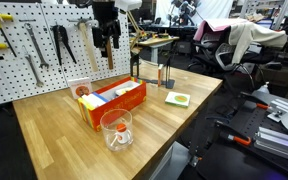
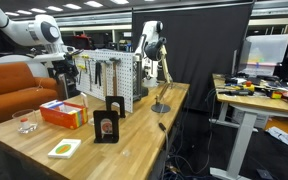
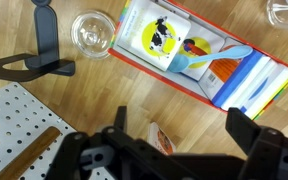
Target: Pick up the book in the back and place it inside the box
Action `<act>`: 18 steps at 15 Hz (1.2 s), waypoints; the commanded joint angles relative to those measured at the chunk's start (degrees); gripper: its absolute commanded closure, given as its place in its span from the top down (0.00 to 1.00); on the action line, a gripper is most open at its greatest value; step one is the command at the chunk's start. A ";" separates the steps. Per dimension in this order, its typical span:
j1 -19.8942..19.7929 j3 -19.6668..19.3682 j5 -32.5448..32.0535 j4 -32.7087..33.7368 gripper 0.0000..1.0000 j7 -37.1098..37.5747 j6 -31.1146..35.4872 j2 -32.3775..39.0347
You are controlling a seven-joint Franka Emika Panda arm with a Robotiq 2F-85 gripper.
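Note:
The book (image 1: 77, 90) is small with a cream cover and an orange-red picture. It stands behind the box clear of the pegboard, and part of it shows in the wrist view (image 3: 162, 138). The long orange-red box (image 1: 112, 100) lies on the table in both exterior views (image 2: 64, 113). In the wrist view (image 3: 204, 55) colourful printed items show inside it. My gripper (image 1: 104, 35) hangs high above the book and the box's back end, also seen in an exterior view (image 2: 68, 72). Its fingers (image 3: 182, 130) are spread wide and empty, with the book between and below them.
A clear plastic cup (image 1: 116, 128) (image 3: 92, 30) stands beside the box. A green-and-white pad (image 1: 177, 98) lies near the table edge. A black stand (image 2: 107, 125) is on the table (image 3: 44, 45). A pegboard (image 1: 34, 50) with tools backs the table. A desk lamp (image 2: 162, 80) stands at the far end.

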 commanded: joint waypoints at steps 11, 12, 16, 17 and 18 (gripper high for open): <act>1.20 -2.53 0.64 16.47 1.00 -10.95 0.13 12.07; 1.15 -2.44 0.94 20.03 1.00 -13.82 -0.49 14.64; 1.36 -1.23 1.96 33.92 1.00 -26.15 -3.58 25.62; 1.69 -0.96 2.10 37.01 1.00 -28.52 -4.43 28.15; 2.06 -0.65 2.34 39.91 1.00 -30.63 -5.54 30.39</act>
